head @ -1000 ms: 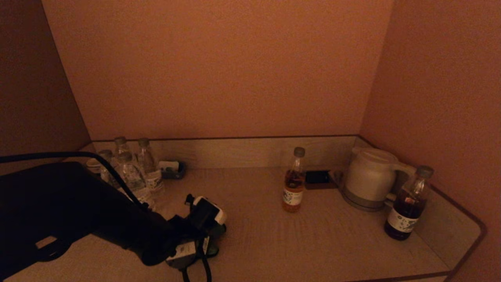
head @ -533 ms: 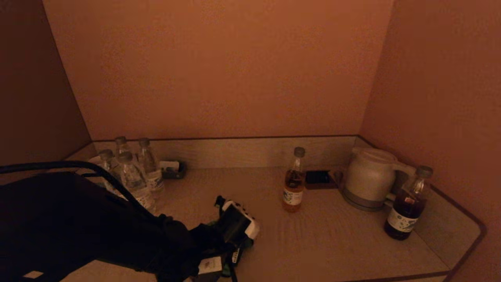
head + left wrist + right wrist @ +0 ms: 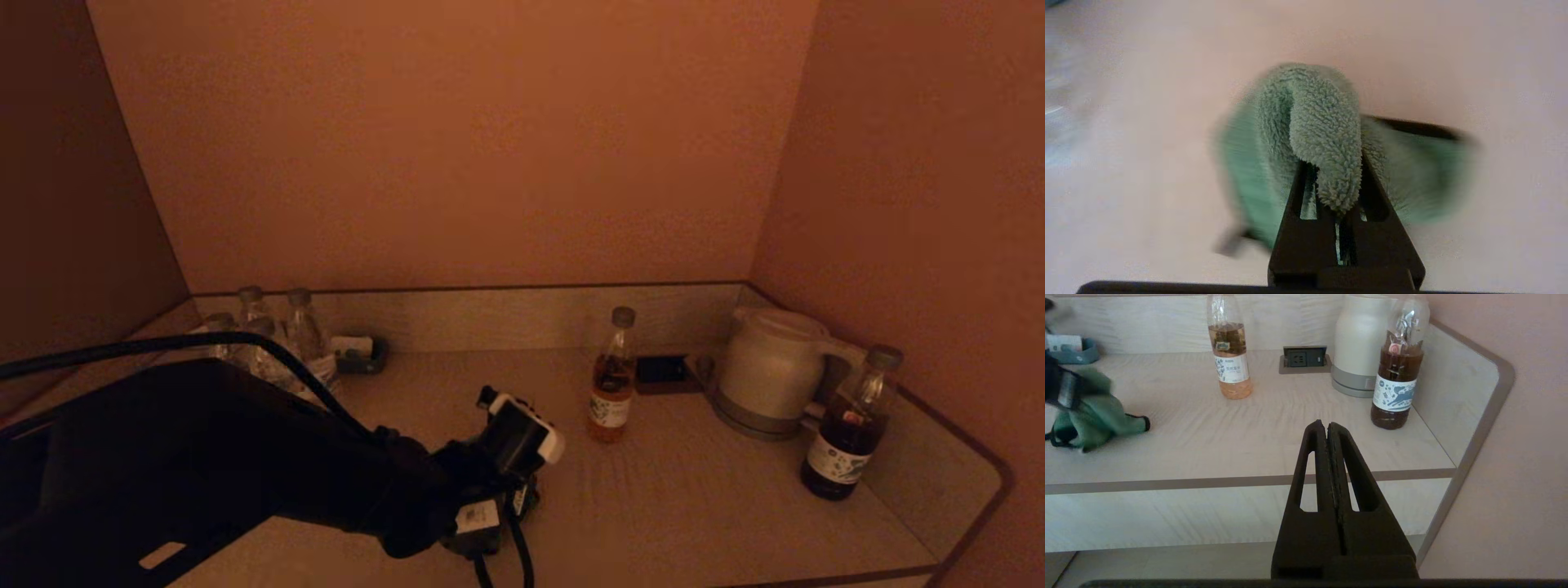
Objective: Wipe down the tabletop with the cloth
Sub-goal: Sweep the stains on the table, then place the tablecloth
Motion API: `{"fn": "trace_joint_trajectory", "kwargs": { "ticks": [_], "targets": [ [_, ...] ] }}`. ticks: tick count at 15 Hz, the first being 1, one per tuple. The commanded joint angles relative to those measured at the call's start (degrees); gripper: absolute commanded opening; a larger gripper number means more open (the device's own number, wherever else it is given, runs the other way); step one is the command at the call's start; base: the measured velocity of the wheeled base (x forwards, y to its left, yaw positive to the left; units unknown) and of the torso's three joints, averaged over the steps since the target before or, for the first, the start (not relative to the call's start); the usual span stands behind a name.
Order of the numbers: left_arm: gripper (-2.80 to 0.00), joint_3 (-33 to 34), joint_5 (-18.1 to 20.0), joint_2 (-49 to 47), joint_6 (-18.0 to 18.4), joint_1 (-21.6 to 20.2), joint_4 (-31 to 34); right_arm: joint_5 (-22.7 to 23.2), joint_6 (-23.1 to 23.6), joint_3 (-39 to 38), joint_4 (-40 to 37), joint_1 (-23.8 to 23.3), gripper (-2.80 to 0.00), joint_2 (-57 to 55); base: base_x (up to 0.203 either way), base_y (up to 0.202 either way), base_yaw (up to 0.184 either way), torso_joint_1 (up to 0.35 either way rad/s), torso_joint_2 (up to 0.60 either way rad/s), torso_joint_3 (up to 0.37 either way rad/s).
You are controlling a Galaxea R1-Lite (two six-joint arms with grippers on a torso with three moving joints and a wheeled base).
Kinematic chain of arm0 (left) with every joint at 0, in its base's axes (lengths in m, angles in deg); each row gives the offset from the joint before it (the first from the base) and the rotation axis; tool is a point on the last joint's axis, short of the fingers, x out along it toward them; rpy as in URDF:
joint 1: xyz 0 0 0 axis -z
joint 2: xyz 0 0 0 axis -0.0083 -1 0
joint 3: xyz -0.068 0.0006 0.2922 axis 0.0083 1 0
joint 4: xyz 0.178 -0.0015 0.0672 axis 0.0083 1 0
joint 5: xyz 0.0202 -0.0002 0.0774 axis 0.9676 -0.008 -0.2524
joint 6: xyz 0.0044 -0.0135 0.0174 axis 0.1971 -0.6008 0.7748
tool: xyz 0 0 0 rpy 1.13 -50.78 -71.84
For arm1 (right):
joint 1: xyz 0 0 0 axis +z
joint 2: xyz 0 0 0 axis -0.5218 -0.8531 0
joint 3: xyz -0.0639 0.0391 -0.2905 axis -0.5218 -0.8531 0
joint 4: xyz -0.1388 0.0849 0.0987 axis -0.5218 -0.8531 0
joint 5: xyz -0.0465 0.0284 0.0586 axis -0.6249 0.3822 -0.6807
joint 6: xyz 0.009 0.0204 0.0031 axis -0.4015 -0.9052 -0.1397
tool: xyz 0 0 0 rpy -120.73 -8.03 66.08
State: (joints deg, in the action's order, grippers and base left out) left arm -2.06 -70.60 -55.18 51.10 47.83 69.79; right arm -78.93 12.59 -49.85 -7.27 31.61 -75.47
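The left gripper is low over the middle of the tabletop, somewhat toward the front edge. Its jaws are pinching a fold of the cloth; the rest of the cloth lies spread on the surface beneath and around the fingers. From the right wrist view the cloth sits bunched on the wood, under the left arm's tip, well apart from the pale tea bottle that stands nearer the back edge.

The right gripper hangs off the front edge toward the rounded right corner, jaws pressed together on nothing. It appears idle.

Judgement: the wiping stroke itself is in hand, with the cloth gripped and in contact with the surface. Most of the open ground toward the right side is yet to be covered.

The next move calls for opening the left jaws to let go of the cloth. Obstacles to respect: the pale tea bottle, the kettle and the dark tea bottle at the right end, and the water bottles at the back left corner. A sweep running too far toward the back edge could tip the pale tea bottle.
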Motion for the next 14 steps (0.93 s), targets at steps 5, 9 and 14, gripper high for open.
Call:
{"fn": "trace_joint_trajectory", "kwargs": {
  "ticks": [5, 9, 14],
  "targets": [
    [-2.8, 7.9, -0.45, 13.95, 1.69, -11.0, -0.02, 0.01, -0.07, 0.0, 0.03, 0.02, -2.8, -0.07, 0.0, 0.0, 0.0, 0.0, 0.0, 0.0],
    [-2.8, 15.5, -0.48, 28.18, 5.83, -20.23, -0.05, 0.01, -0.07, 0.0, 0.03, 0.02, -2.8, -0.07, 0.0, 0.0, 0.0, 0.0, 0.0, 0.0],
    [-2.8, 19.5, -0.47, 42.32, 12.6, -35.12, 0.85, 0.01, -0.07, 0.0, 0.03, 0.02, -2.8, -0.07, 0.0, 0.0, 0.0, 0.0, 0.0, 0.0]
  ]
}}
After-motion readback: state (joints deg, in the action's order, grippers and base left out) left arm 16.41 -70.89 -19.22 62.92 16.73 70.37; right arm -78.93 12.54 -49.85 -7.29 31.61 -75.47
